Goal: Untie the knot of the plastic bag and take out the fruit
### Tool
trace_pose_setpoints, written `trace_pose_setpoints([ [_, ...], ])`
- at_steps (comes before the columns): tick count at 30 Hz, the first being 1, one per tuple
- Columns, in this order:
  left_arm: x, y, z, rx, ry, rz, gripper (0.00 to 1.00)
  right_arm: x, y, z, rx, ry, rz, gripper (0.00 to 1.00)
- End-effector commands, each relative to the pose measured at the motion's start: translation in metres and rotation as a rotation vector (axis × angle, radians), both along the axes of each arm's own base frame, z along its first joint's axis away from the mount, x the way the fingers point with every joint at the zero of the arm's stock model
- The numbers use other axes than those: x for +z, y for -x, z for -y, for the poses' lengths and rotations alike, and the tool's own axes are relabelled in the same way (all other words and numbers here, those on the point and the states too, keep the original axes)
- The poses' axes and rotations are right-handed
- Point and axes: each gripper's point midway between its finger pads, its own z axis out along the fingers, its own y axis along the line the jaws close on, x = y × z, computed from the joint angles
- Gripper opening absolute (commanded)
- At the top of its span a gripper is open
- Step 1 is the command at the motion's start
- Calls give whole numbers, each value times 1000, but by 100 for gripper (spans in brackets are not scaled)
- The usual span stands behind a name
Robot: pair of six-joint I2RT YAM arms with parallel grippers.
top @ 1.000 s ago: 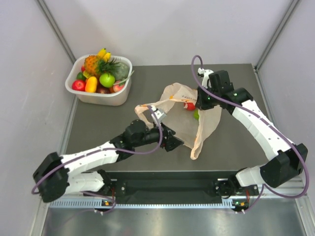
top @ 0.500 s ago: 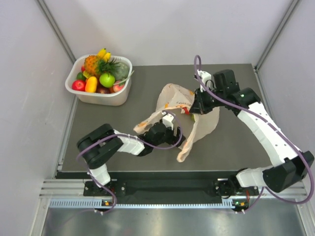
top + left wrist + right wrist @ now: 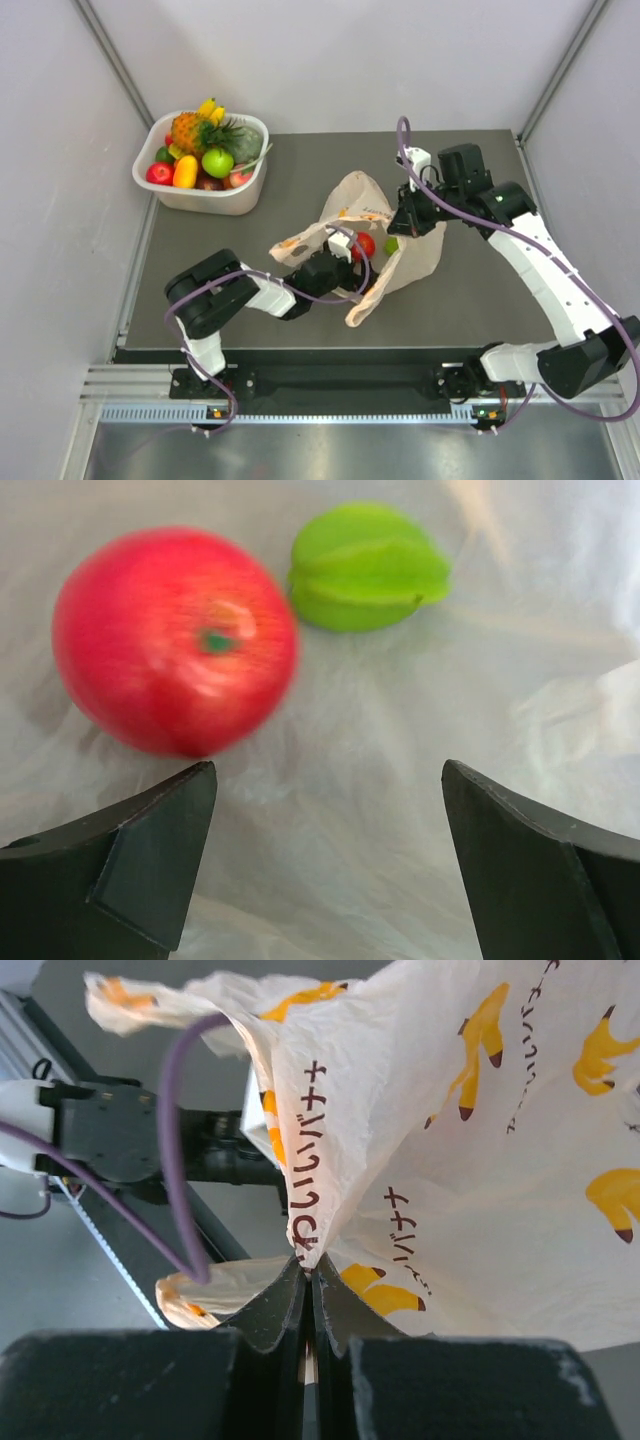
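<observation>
The bag (image 3: 420,262) lies mid-tabletop (image 3: 480,300). Inside it, the apple (image 3: 175,640) sits just left of the star fruit (image 3: 368,568). The left end effector (image 3: 330,780) is in the bag's mouth, before the apple. The right end effector (image 3: 308,1282) pinches the bag's far edge. A tub (image 3: 205,203) of fruit (image 3: 200,140) stands far left.

1. Plastic bag (image 3: 418,262): thin, crinkly, translucent peach-orange film printed with yellow bananas and brown lettering. Slumped mid-table, mouth gaping, one edge lifted and pinched tight in the right gripper (image 3: 307,1278).
2. Handles untied and well apart: one handle loop (image 3: 287,246) flopped out to the left, the other loop (image 3: 362,312) trailing toward the near edge.
3. Inside, on the film: glossy red apple (image 3: 175,640), with a small ribbed green piece (image 3: 368,568) just beside it.
4. Heaped in the white tub (image 3: 215,202) at the far-left corner: pineapple (image 3: 186,130), bananas (image 3: 210,107), mango (image 3: 185,172).
</observation>
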Motion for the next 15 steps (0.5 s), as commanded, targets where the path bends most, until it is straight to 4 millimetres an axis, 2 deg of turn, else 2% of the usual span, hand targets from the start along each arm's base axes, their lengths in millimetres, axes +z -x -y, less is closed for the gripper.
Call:
trace_pose_setpoints([
  [1, 65, -10, 8, 16, 121, 101, 99, -6, -4, 8, -26, 51, 24, 0],
  [3, 74, -22, 4, 84, 111, 109, 99, -9, -5, 9, -31, 59, 21, 0],
  [6, 73, -32, -2, 137, 71, 94, 99, -12, -5, 9, -34, 64, 15, 1],
  [7, 80, -42, -2, 176, 64, 102, 99, -14, -7, 10, -40, 72, 13, 1],
  [8, 69, -44, -5, 190, 8, 70, 99, -15, -7, 10, -44, 74, 9, 2],
  [9, 77, -51, 0, 201, 9, 78, 99, -16, -7, 11, -45, 76, 8, 2],
  [11, 62, -60, -3, 225, -57, 59, 99, -18, -8, 11, -47, 80, 5, 3],
  [14, 49, -75, -6, 257, -108, 35, 99, -20, -8, 12, -50, 85, 2, 5],
  [15, 51, -81, -2, 253, -104, 36, 99, -20, -8, 12, -50, 85, 4, 6],
])
